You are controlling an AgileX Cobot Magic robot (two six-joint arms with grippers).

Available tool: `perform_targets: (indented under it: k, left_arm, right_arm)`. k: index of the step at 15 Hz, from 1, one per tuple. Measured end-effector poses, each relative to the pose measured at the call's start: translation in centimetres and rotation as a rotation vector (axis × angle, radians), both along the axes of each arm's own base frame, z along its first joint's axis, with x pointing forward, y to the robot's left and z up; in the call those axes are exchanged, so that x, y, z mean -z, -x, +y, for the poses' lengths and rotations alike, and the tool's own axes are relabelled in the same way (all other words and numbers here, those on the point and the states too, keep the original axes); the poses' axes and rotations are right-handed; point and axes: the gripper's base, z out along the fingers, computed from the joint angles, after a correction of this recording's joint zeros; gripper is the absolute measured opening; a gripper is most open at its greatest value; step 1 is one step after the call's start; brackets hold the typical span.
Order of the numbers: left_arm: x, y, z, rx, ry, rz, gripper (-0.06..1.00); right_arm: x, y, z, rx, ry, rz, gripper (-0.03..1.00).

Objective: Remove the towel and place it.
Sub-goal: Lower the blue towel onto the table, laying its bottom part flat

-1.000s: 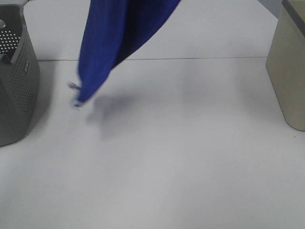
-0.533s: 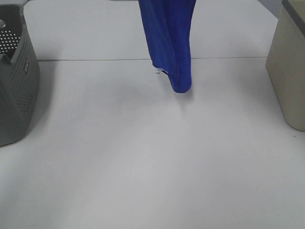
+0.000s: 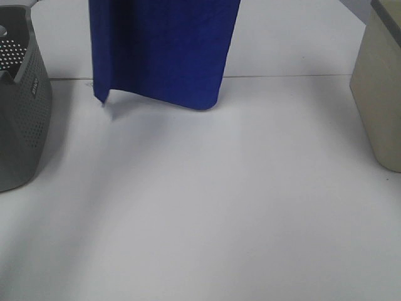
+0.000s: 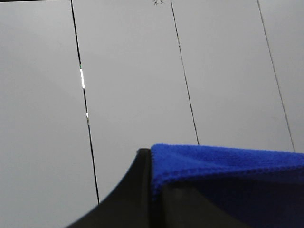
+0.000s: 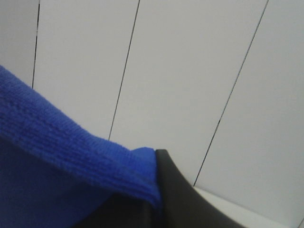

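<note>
The royal-blue towel (image 3: 166, 53) hangs spread out flat above the back of the white table (image 3: 207, 207). Its lower edge is just above the table and its lower right corner (image 3: 100, 97) hangs a little lower. Both grippers are above the top of the exterior high view. In the left wrist view my left gripper (image 4: 152, 190) is shut on one top corner of the towel (image 4: 228, 164). In the right wrist view my right gripper (image 5: 154, 204) is shut on the other top corner of the towel (image 5: 57, 161). Only the black fingers show.
A grey perforated basket (image 3: 25, 119) stands at the left edge of the table. A beige bin (image 3: 379, 94) stands at the right edge. A thin seam line (image 3: 282, 76) crosses the table behind the towel.
The towel hung bunched in a narrow strip near the middle. It is now stretched wide into a flat sheet, with its left edge further left.
</note>
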Motion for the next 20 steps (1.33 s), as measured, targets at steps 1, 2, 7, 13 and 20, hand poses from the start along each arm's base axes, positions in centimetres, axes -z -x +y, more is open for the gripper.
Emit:
perform_targets:
  k: [1, 2, 7, 13, 20]
  left_arm:
    - [0.3, -0.2, 0.0, -0.003, 0.002, -0.005, 0.0]
    - [0.9, -0.6, -0.1, -0.012, 0.005, -0.021, 0.0]
    - [2.3, -3.3, -0.2, -0.058, -0.023, -0.149, 0.0]
    - [3.7, -6.9, -0.1, -0.06, -0.045, -0.141, 0.0]
    - [5.7, -8.6, 1.7, -0.069, -0.032, -0.101, 0.0]
  right_arm:
    - [0.1, -0.3, 0.0, -0.001, 0.002, -0.022, 0.01]
    - [0.2, -0.7, 0.1, -0.004, 0.005, -0.061, 0.01]
    - [2.2, -3.1, -0.1, 0.007, 0.104, -0.187, 0.01]
    - [3.4, -4.8, -1.7, 0.034, 0.117, -0.222, 0.01]
    - [5.0, -6.0, -1.5, 0.029, 0.143, -0.249, 0.01]
